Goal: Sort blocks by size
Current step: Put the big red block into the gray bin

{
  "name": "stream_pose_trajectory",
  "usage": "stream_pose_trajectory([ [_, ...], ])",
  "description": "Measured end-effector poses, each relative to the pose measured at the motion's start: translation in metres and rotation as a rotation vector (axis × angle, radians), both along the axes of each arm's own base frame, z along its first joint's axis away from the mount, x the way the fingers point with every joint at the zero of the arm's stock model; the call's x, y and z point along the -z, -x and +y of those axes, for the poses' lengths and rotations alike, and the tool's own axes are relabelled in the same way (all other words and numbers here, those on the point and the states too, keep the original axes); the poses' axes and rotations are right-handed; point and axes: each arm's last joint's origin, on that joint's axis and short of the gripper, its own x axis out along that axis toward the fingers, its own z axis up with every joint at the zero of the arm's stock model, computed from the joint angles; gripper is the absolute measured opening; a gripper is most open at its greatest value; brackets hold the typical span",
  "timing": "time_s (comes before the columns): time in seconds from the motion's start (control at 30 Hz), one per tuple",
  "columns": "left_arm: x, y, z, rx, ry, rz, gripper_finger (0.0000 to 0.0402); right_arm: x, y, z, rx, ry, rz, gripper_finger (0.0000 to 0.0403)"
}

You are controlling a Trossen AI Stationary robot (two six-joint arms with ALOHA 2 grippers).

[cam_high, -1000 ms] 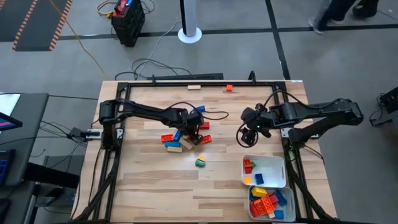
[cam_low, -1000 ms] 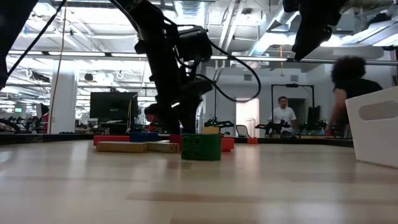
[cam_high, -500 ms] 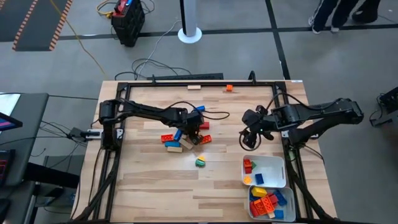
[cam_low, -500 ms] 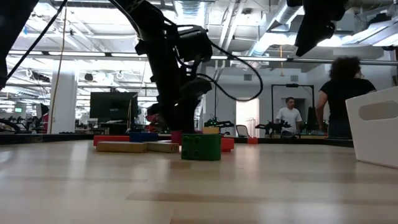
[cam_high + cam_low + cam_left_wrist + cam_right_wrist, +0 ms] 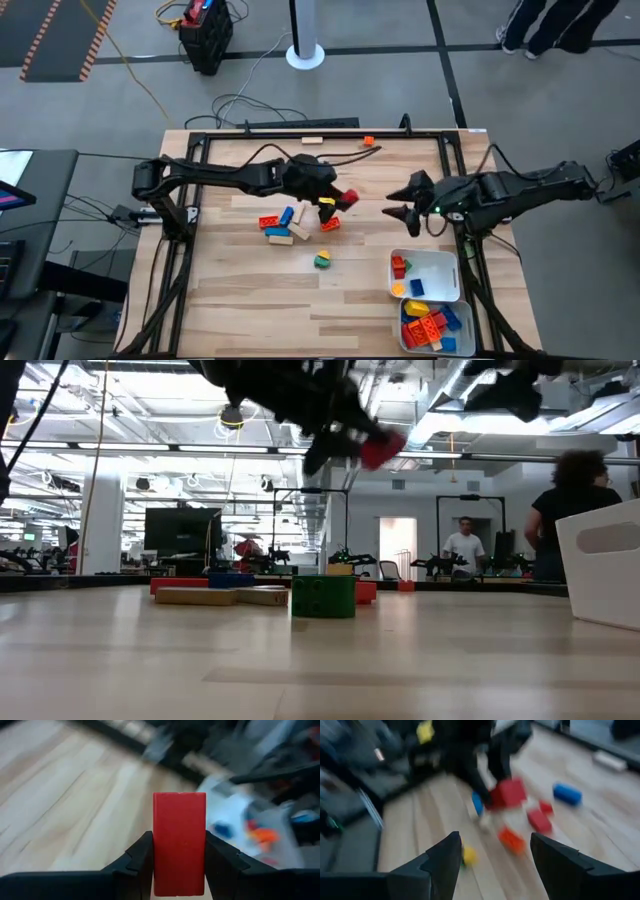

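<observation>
Nearest the low camera, on the pale wooden table (image 5: 240,290), stands one green studded plastic block (image 5: 323,598), with a long tan wooden block (image 5: 196,596) lying flat to one side. No writing can be read anywhere. Two white rectangular trays (image 5: 448,262) sit by the right arm, one holding mixed red, blue, yellow and orange blocks too crowded to count, the other just a few blocks. Behind the green block lies the loose pile of blocks (image 5: 285,223), roughly eight pieces. Above it the left pincer (image 5: 179,857), on an outstretched, raised arm, pinches one plain red rectangular block (image 5: 179,851) off the table, clear of the pile. Beyond that, the right pincer (image 5: 396,199) hovers with fingers spread, holding nothing, pointing toward the left one.
</observation>
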Motion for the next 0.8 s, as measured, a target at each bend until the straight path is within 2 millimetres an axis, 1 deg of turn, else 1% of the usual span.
stream_pose_trajectory([
  [0.1, -0.009, -0.004, -0.006, 0.049, -0.013, -0.104, 0.0125, -0.003, -0.006, -0.004, 0.000, 0.030, -0.122, 0.0266],
  [0.23, -0.016, -0.006, -0.012, 0.074, -0.023, -0.173, 0.0125, -0.006, -0.016, -0.010, 0.017, 0.069, -0.191, 0.0266],
  [0.43, -0.024, -0.008, -0.015, 0.083, -0.040, -0.260, 0.0125, -0.010, -0.042, -0.012, 0.018, 0.118, -0.313, 0.0266],
  [0.67, -0.030, -0.009, -0.015, 0.095, -0.025, -0.289, 0.0126, -0.003, -0.062, -0.014, -0.006, 0.107, -0.339, 0.0266],
  [0.8, -0.036, -0.010, -0.015, 0.107, -0.029, -0.308, 0.0127, -0.003, -0.066, -0.014, -0.009, 0.105, -0.354, 0.0266],
])
